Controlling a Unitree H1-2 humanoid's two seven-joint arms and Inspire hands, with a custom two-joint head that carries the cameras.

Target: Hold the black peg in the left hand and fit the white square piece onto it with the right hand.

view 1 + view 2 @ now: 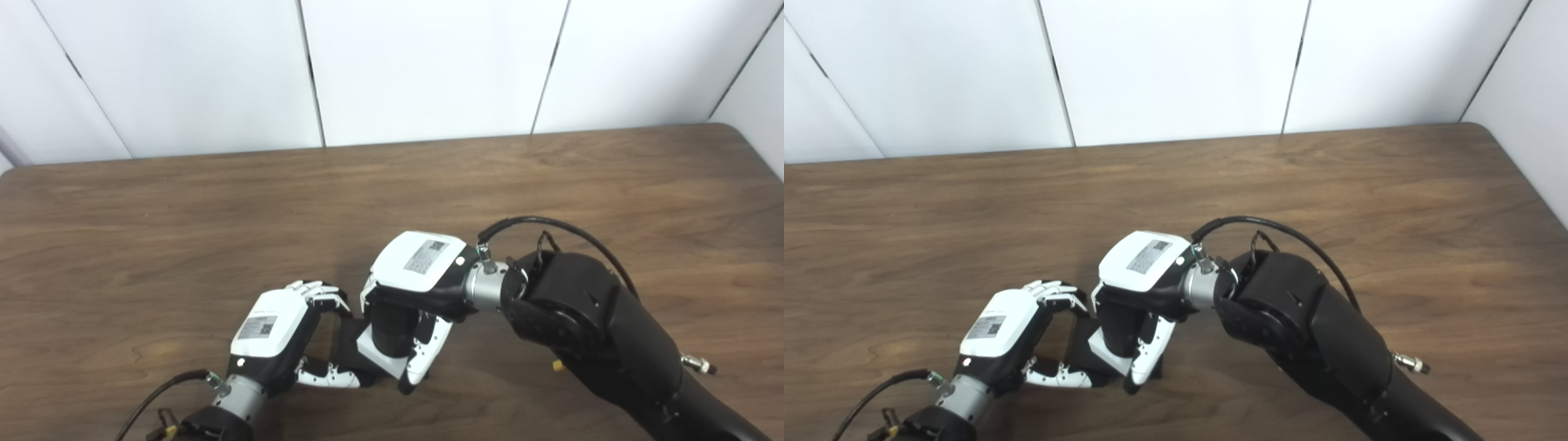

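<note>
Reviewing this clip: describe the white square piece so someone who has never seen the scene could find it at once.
On the brown wooden table, look near the front edge where the two robot hands meet. Under the right hand, the white square piece is a flat pale slab around the black peg. It lies between the black-tipped white fingers of that hand and above a flat black base beside the left hand.

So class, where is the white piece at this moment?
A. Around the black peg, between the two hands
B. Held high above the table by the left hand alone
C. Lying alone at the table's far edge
A: the white piece sits around the black peg, with the right hand over it and the left hand beside it.
</note>
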